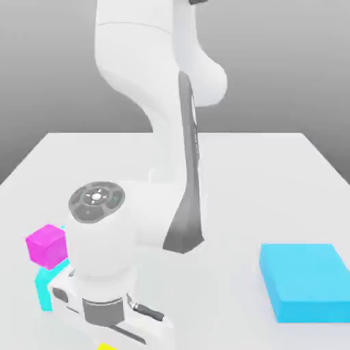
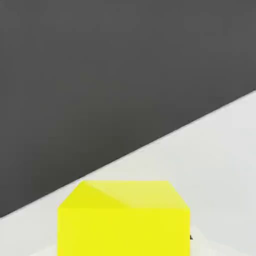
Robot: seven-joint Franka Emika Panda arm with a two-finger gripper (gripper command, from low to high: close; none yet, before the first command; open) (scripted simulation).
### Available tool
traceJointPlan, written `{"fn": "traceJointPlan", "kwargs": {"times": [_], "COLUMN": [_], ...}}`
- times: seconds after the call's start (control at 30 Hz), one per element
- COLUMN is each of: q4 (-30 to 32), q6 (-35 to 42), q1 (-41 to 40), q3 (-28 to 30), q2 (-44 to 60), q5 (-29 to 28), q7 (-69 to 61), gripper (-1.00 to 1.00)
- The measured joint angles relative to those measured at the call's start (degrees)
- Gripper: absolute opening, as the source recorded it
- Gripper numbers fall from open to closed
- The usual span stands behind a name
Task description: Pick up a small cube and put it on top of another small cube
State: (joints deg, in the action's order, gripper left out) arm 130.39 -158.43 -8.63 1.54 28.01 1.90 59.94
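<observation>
Claw [image 2: 122,245] closed on yellow cube [image 2: 123,230], low over the bench [image 1: 232,294].
Exterior view: yellow shows beneath the hand, near the exterior view's left; magenta cube [image 1: 48,247] just above a partly hidden cyan block [image 1: 46,290] in the picture, contact unclear. Wide blue block [image 1: 305,280] well apart, exterior view's right.

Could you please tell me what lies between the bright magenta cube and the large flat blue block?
In the exterior view, the white robot arm comes between them.

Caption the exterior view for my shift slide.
Panda arm bent low over the table, its hand above the yellow cube, magenta cube beside.
</observation>
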Motion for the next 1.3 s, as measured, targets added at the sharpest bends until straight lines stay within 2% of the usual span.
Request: {"fn": "traceJointPlan", "kwargs": {"times": [0.17,0.5,1.0,1.2,1.23,1.3], "q4": [3.2,16.7,36.9,40.8,41.2,41.2], "q6": [6.4,13.8,24.4,12.2,10.3,10.3], "q1": [-0.2,-4.3,-14.3,-15.1,-15.1,-15.1], "q3": [0.9,5.6,7.4,7.9,8.0,8.0], "q2": [-9.6,-30.5,-61.4,-53.2,-51.7,-51.7], "q5": [-0.7,-4.4,-8.6,-8.9,-9.0,-9.0], "q7": [0.9,6.5,14.1,14.3,14.3,14.3], "gripper": [-1.00,-1.00,-1.00,-1.00,1.00,1.00]}}
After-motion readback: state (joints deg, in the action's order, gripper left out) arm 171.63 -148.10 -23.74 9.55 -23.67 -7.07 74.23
